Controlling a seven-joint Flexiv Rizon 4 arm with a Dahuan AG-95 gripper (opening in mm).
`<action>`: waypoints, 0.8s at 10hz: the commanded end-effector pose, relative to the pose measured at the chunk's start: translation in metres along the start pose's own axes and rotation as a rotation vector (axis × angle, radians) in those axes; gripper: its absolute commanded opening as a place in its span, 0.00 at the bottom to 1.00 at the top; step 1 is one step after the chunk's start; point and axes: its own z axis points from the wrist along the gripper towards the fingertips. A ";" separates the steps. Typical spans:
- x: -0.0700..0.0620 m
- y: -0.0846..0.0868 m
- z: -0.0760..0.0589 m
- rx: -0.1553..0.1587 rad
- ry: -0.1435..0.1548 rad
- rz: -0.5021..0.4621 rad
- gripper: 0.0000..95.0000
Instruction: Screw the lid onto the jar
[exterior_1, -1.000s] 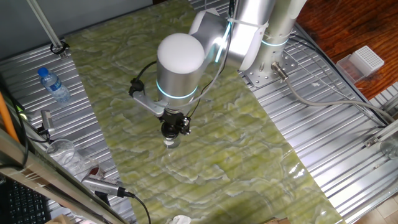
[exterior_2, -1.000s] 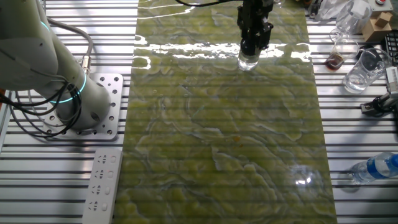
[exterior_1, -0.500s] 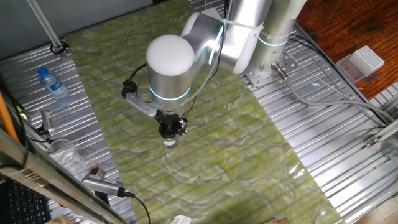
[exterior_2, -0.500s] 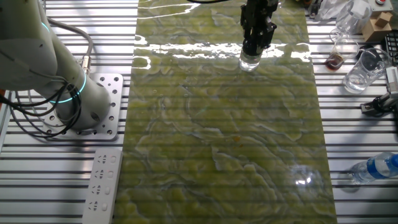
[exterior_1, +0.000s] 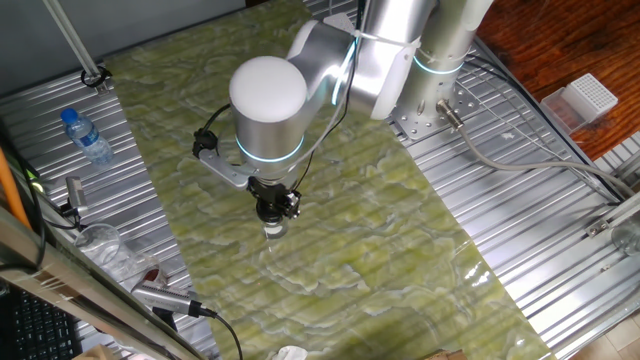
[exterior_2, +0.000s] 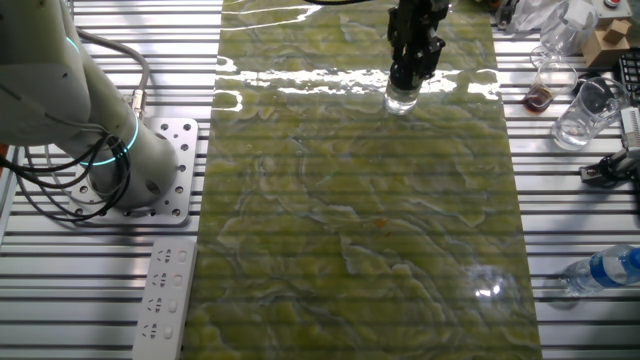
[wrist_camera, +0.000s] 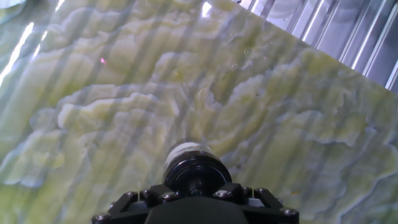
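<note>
One risk stands out: with the hand (exterior_2: 404, 82) clamped on the lid (wrist_camera: 193, 172) atop the jar (exterior_2: 401, 98), which stands free on the bench (exterior_2: 360, 230), any twist could spin the light jar instead of seating the thread.

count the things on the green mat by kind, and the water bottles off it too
jar: 1
lid: 1, on top of the jar, held by the gripper
water bottle: 1, on the metal table, off the green mat
total: 3
</note>
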 end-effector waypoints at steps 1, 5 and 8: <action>0.000 0.000 -0.001 -0.004 0.018 -0.001 0.80; -0.001 0.001 0.000 0.001 0.012 -0.008 0.80; -0.002 0.002 0.004 0.003 0.013 -0.010 0.80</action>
